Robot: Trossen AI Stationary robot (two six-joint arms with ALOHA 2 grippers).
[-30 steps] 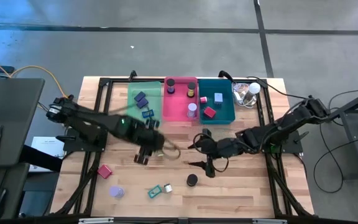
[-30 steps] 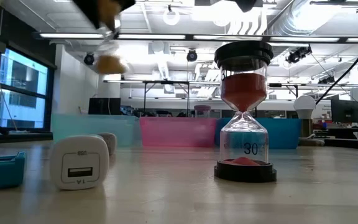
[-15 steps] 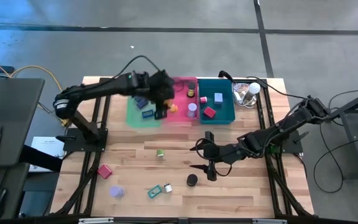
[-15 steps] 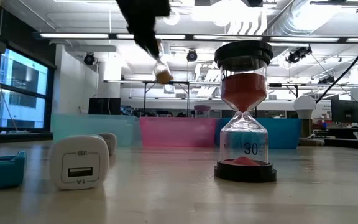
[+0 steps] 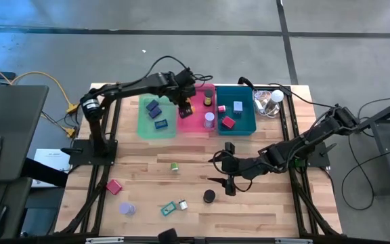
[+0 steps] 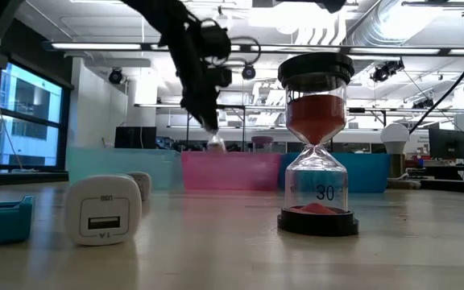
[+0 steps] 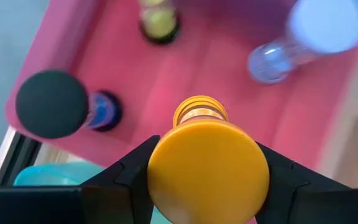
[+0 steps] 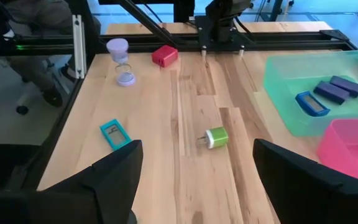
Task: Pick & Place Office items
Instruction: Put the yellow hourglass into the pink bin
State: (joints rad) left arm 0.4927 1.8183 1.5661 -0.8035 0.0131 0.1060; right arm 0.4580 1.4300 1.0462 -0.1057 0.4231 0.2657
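Orange hourglass [image 7: 207, 168] clamped in left gripper [image 5: 184, 108], long axis pointing straight down at the pink tray [image 5: 189, 122] floor directly below. Release suits here. Right gripper [image 5: 227, 166] gapes empty mid-table, well apart.

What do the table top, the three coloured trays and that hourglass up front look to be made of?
The table top looks like pale wood planks with a matte finish: grain and seams show. The green tray, pink tray and teal tray seem translucent plastic, as light glows through their walls. The hourglass appears to be clear glass or plastic, which one I cannot tell, with glossy black caps.
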